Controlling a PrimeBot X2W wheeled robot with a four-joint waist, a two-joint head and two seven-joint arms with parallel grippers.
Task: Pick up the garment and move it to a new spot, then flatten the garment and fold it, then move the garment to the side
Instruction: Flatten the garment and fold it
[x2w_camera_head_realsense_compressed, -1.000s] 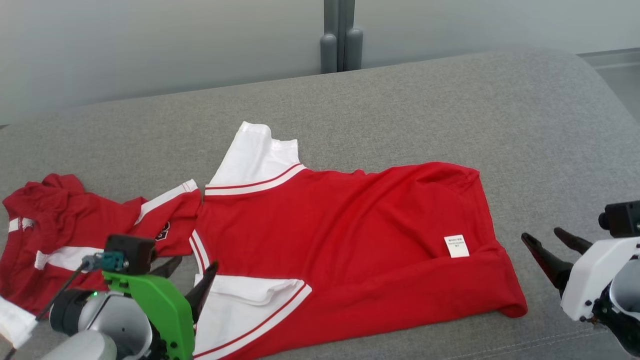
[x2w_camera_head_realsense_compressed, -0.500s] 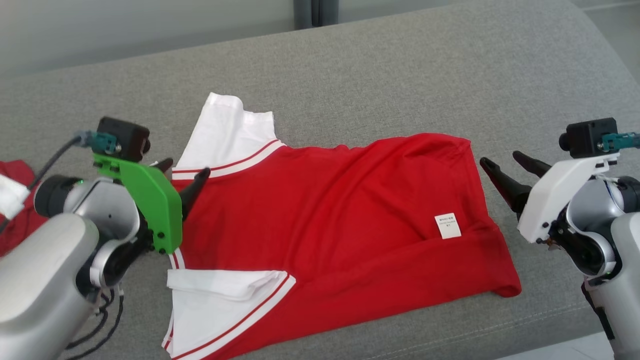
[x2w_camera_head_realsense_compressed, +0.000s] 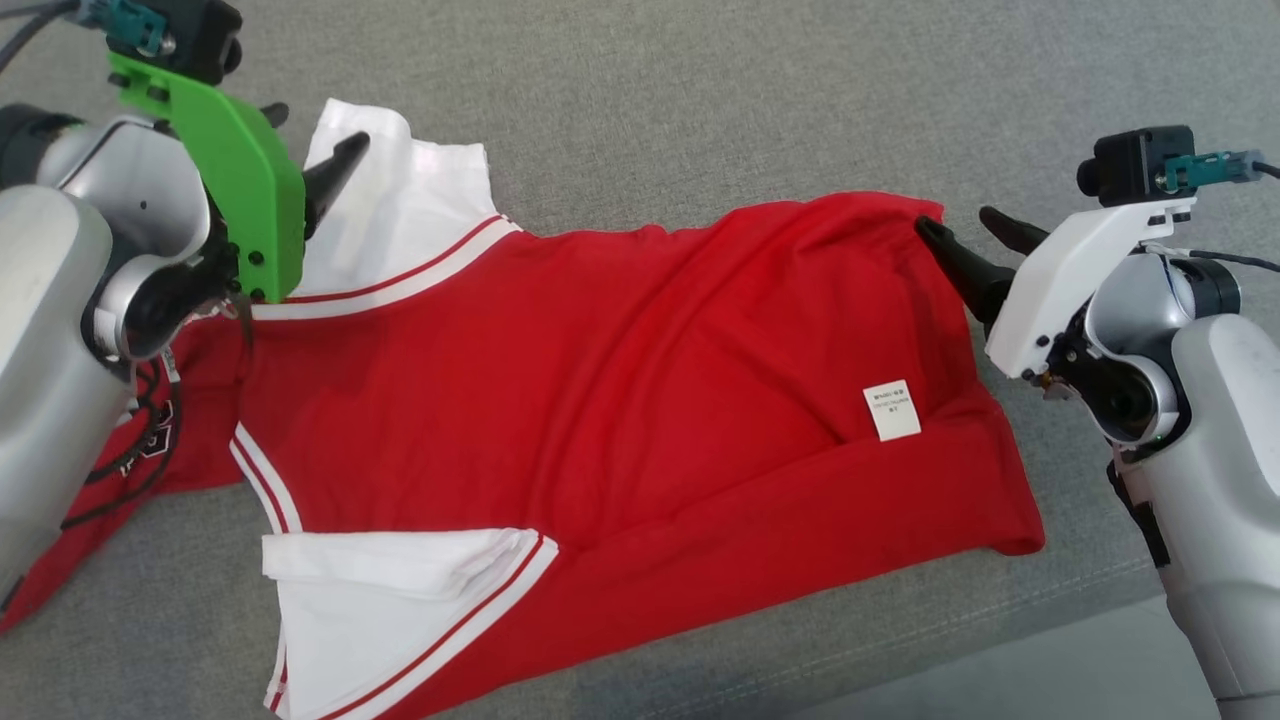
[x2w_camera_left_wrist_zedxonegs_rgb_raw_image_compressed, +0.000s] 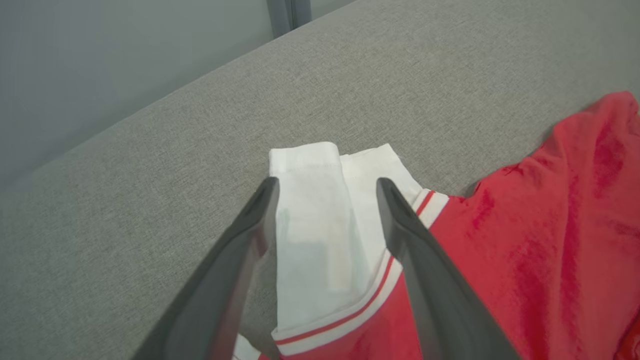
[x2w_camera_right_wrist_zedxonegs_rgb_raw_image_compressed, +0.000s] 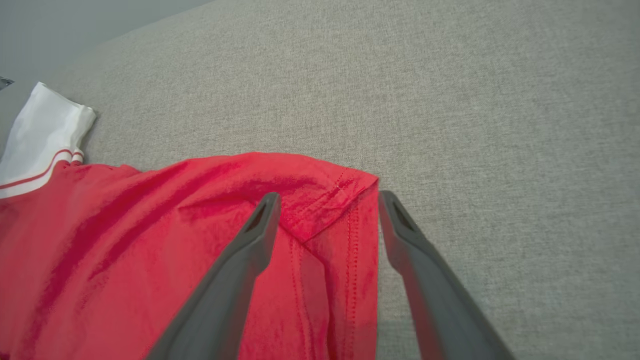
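Red cloth garment with white sleeves (x2w_camera_head_realsense_compressed: 600, 380), laid on grey fabric cushion (x2w_camera_head_realsense_compressed: 760, 100). Left gripper (x2w_camera_head_realsense_compressed: 318, 128) held spread over its 10 o'clock sleeve; right gripper (x2w_camera_head_realsense_compressed: 952, 220) held spread at its 2 o'clock corner.

jaws apart astride corner of red garment (x2w_camera_right_wrist_zedxonegs_rgb_raw_image_compressed: 150, 260), white sleeve (x2w_camera_right_wrist_zedxonegs_rgb_raw_image_compressed: 40, 130) far L, grey upholstery (x2w_camera_right_wrist_zedxonegs_rgb_raw_image_compressed: 450, 100) beneath
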